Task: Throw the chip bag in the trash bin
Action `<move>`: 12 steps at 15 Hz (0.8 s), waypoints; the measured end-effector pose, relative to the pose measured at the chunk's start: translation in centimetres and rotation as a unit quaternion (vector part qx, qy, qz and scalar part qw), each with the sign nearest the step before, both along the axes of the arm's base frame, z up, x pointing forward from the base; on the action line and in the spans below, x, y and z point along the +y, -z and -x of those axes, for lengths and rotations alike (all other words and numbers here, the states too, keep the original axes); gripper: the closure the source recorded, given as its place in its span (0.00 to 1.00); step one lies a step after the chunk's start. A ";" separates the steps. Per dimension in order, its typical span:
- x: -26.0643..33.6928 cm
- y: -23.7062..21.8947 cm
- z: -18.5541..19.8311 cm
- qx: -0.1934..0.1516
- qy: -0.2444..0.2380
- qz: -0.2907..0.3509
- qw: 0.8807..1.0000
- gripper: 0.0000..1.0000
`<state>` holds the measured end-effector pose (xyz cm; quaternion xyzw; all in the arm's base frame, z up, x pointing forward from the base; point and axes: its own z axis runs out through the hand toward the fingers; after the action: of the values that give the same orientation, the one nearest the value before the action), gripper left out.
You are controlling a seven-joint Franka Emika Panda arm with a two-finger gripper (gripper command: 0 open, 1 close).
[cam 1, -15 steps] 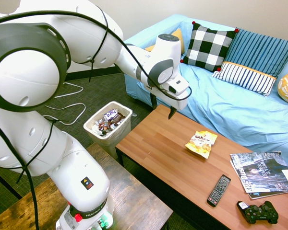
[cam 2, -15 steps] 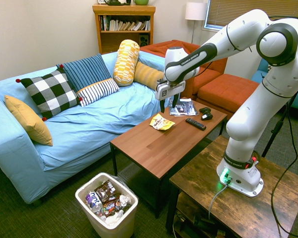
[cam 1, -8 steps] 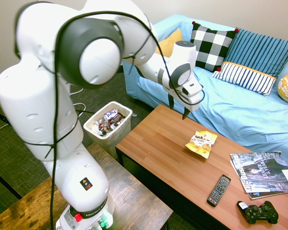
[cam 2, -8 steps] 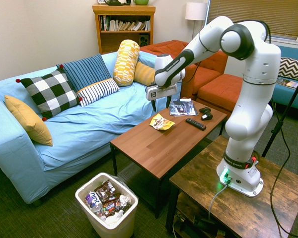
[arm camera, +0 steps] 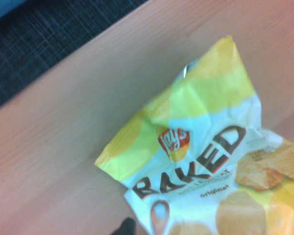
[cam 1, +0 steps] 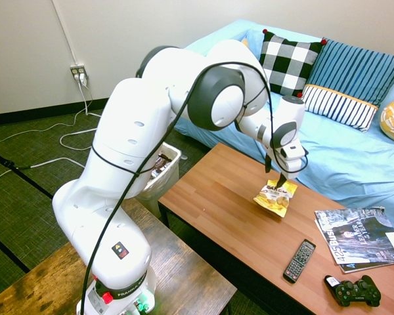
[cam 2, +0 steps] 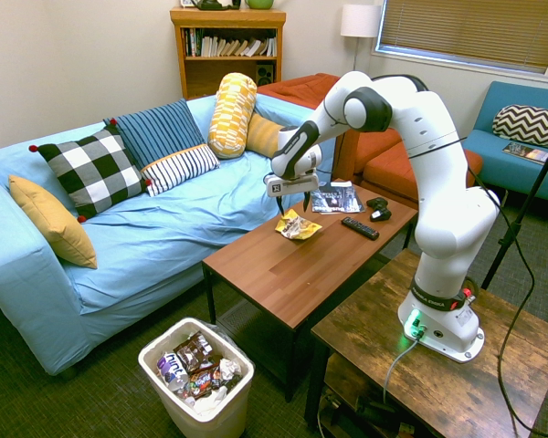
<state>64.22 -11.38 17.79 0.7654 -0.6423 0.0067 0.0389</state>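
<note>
The chip bag [cam 1: 275,197] lies flat on the wooden coffee table [cam 1: 210,203], on the side near the sofa; it is yellow with a white band and dark lettering. My gripper [cam 1: 279,174] hangs open right over its upper end, fingertips just above it and apart from it. From the other side the gripper [cam 2: 289,208] stands over the bag [cam 2: 299,225]. The lower right of the wrist view is filled by the bag [arm camera: 206,161]. The white trash bin [cam 2: 196,374], holding wrappers, stands on the floor off the table's end; my arm hides part of the bin [cam 1: 171,170] in one view.
A remote [cam 1: 299,260], a black game controller [cam 1: 354,292] and magazines [cam 1: 361,244] lie at the table's far end. The blue sofa [cam 2: 164,219] with pillows runs along the table's long side. A darker wooden side table [cam 2: 420,374] stands near the bin.
The arm has swung along the table from near the bin end and come down, bringing the open gripper from above the bare tabletop to just over the chip bag.
</note>
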 end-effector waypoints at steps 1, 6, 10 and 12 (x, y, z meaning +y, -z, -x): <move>-0.7 0.7 -0.9 0.004 0.009 -0.001 1.000 0.00; -2.6 4.7 -2.7 0.018 0.040 -0.005 0.999 0.00; -2.9 7.2 -3.5 0.030 0.043 -0.005 0.999 1.00; -2.8 7.5 -3.8 0.033 0.042 -0.006 0.999 1.00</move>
<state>68.01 -14.21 10.27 0.7376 -0.6725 -0.0241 0.0552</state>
